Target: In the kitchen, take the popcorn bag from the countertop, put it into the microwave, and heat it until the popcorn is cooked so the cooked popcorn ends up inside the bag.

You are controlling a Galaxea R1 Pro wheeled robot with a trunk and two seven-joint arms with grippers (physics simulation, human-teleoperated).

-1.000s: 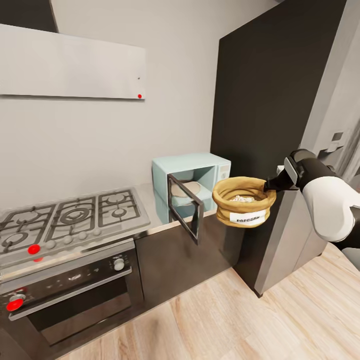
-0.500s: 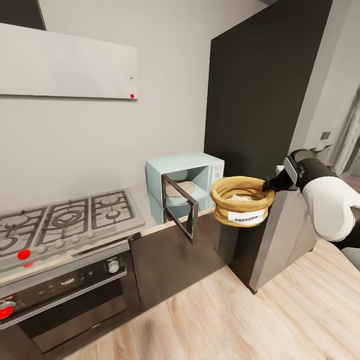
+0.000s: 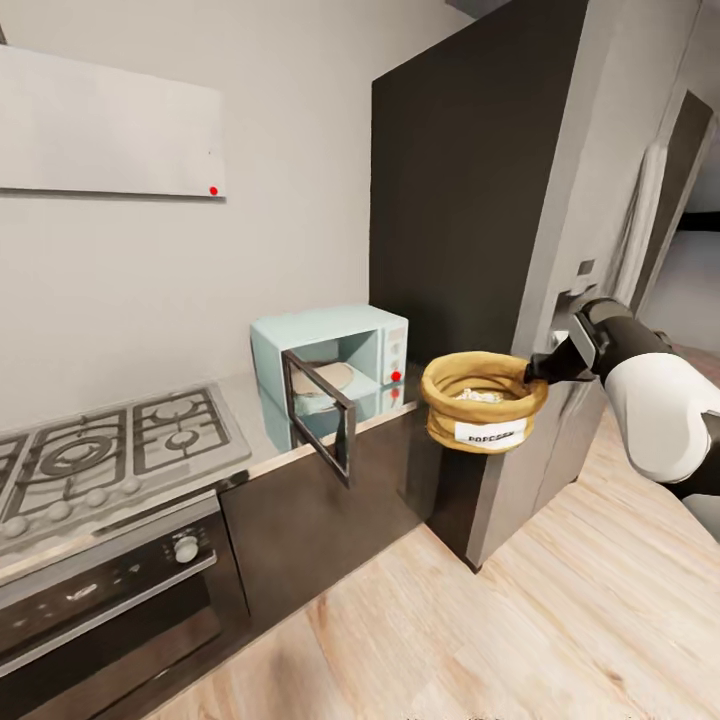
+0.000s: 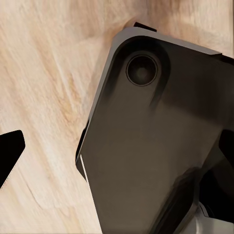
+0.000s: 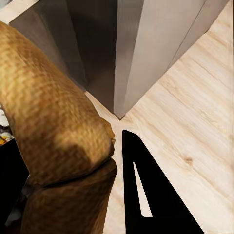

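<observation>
Here, going from the left, the hob [image 3: 100,450] sits in the countertop [image 3: 240,445], then the microwave [image 3: 330,360] stands with its door [image 3: 320,412] swung open toward me. Just right of that door, held in the air past the counter's end, is the popcorn bag [image 3: 485,400], upright, with pale popcorn [image 3: 480,395] showing inside. My right gripper [image 3: 535,372] pinches the bag's rolled rim on its right side. I judge the bag light and soft: cloth walls that could buckle or tip, so the rim seems the firmest hold, kept level. My left gripper stands open and empty.
</observation>
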